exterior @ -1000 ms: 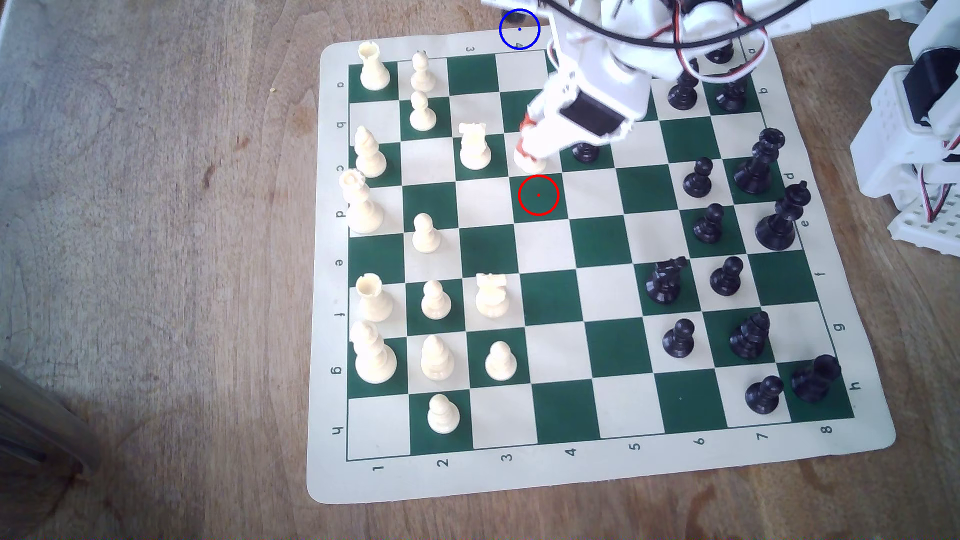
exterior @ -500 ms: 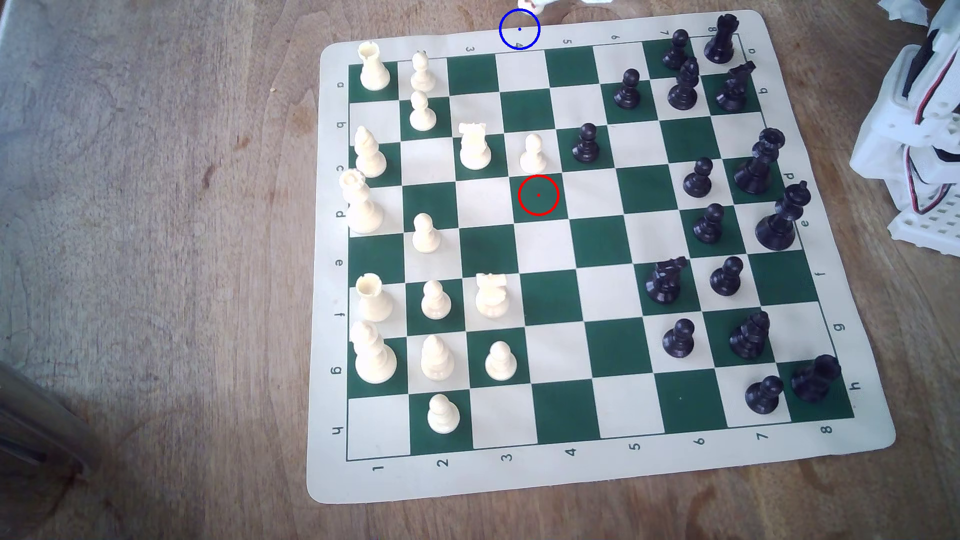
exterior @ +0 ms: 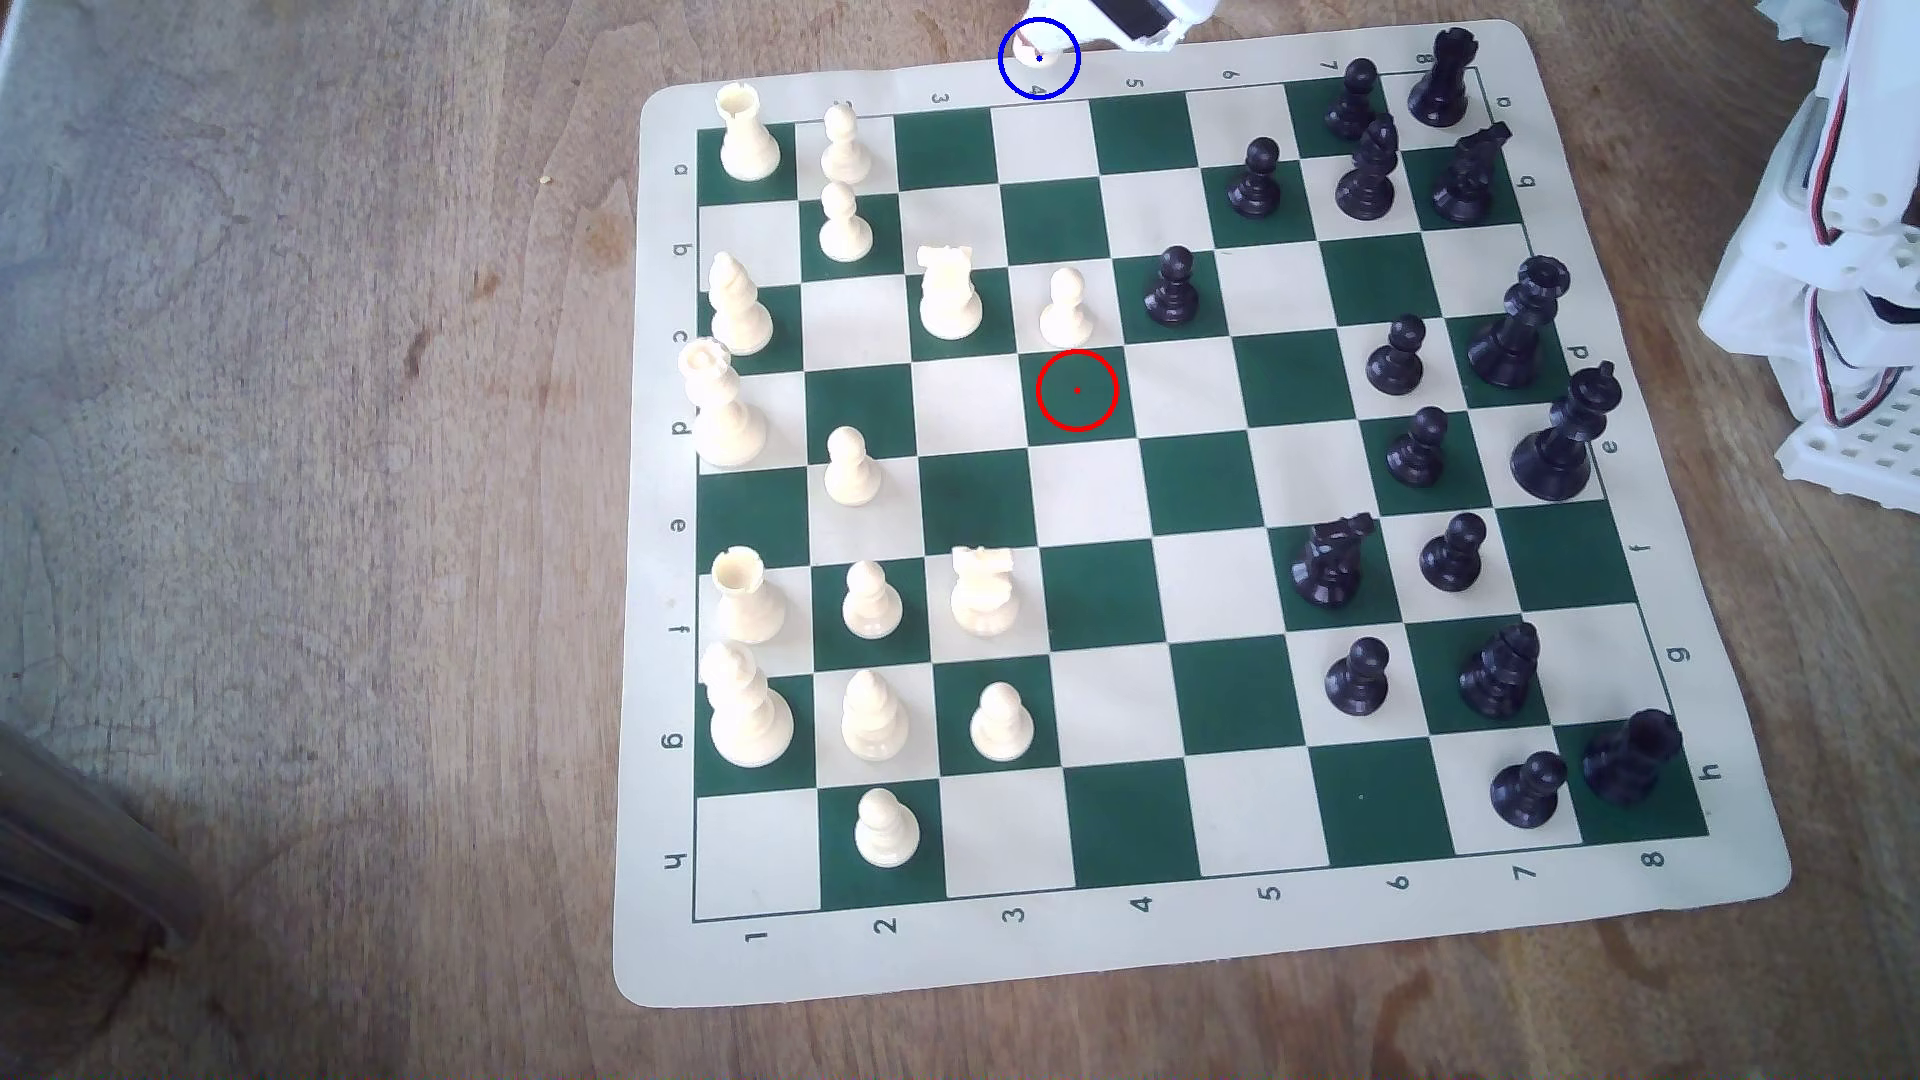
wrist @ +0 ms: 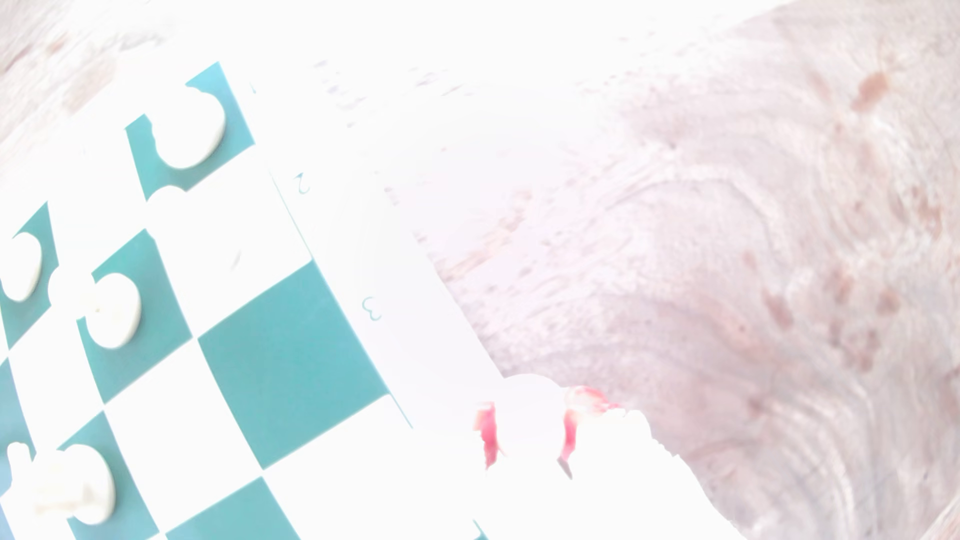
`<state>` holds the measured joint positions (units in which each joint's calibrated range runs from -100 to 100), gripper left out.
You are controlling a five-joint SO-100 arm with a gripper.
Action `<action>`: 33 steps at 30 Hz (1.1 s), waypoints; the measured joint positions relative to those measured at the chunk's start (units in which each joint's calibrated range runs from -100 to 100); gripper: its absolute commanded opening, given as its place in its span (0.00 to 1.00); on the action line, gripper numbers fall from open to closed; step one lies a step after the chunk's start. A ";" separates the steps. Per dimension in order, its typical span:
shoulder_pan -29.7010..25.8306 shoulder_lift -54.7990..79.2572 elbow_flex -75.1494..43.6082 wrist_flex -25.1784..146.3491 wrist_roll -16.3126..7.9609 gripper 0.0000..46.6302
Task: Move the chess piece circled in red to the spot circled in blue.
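The red ring [exterior: 1076, 390] encloses a bare green square mid-board, a white pawn on the square next to it. Farther off, past the chess mat's [exterior: 1714, 914] far edge, the chess piece [exterior: 1042, 47] sits inside the spot [exterior: 1039, 59] on the tabletop [exterior: 312, 415] — the end effector [exterior: 1039, 39] pinching it.

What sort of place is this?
Probably a hobby or lab bench: a roll-up chess mat with pieces lies on a wooden table, and a white plastic robot arm with loose wires stands beside it.
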<state>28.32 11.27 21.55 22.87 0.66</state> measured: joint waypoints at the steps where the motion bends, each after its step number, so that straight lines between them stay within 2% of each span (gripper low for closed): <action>1: 0.15 0.17 -0.09 0.00 0.00 0.04; 18: 0.29 2.43 -0.72 -1.35 0.00 0.08; 20: 0.29 2.43 -0.81 -1.35 0.00 0.17; 21: 0.29 2.43 -0.81 -1.35 0.00 0.34; 22: 0.29 2.51 -0.81 -1.67 -0.20 0.44; 25: 0.29 2.76 -0.90 -1.91 -0.49 0.62; 29: 0.29 2.93 -0.90 -1.91 -0.44 0.66; 33: 0.52 2.85 -0.90 -1.51 -0.29 0.65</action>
<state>28.83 14.12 20.65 21.35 0.37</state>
